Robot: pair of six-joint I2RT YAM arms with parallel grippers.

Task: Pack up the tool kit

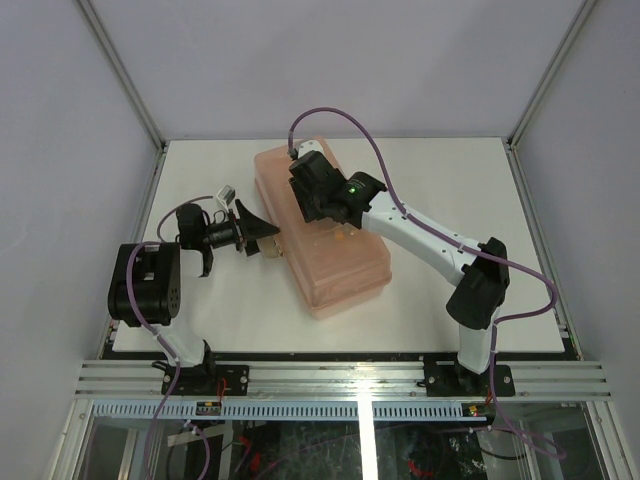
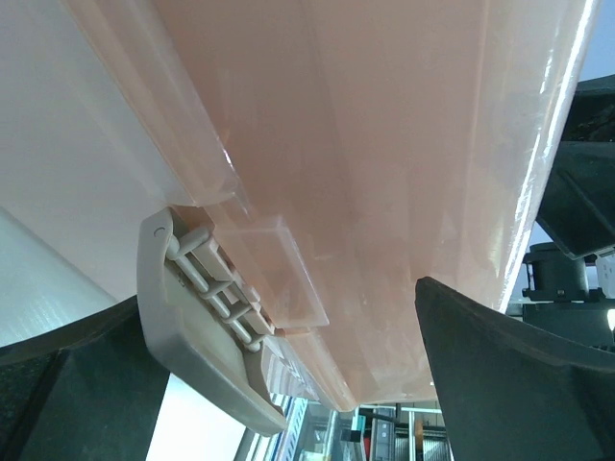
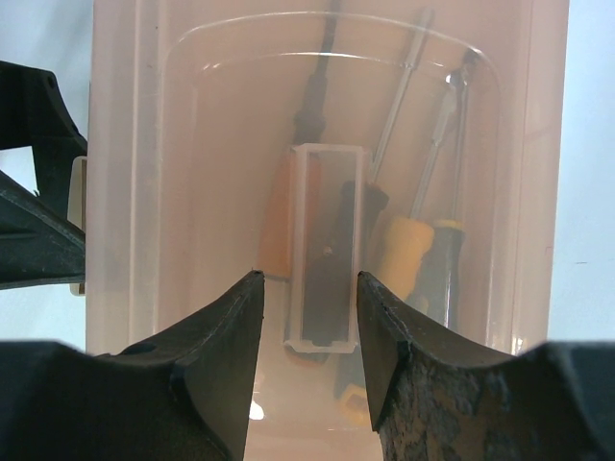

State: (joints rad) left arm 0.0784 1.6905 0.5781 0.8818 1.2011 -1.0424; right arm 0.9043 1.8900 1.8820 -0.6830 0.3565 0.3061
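The salmon-pink toolbox (image 1: pixel 340 270) lies on the table with its lid down. My left gripper (image 1: pixel 258 233) is at the box's left side, open wide. In the left wrist view the grey latch (image 2: pixel 192 336) sits between the fingers of the left gripper (image 2: pixel 279 293), close to the left one, against the pink wall (image 2: pixel 384 144). My right gripper (image 1: pixel 318 205) hangs over the lid (image 3: pixel 192 144). The right gripper (image 3: pixel 309 279) is half open, and the lid's clear handle (image 3: pixel 327 259) shows between its fingertips. Through the lid I see an orange handle (image 3: pixel 274 230) and a yellow-handled screwdriver (image 3: pixel 404 254).
The white table (image 1: pixel 450 180) runs around the box and ends at a metal rail (image 1: pixel 340 375) along the near edge. Grey enclosure walls stand on the left, back and right. Purple cables loop over both arms.
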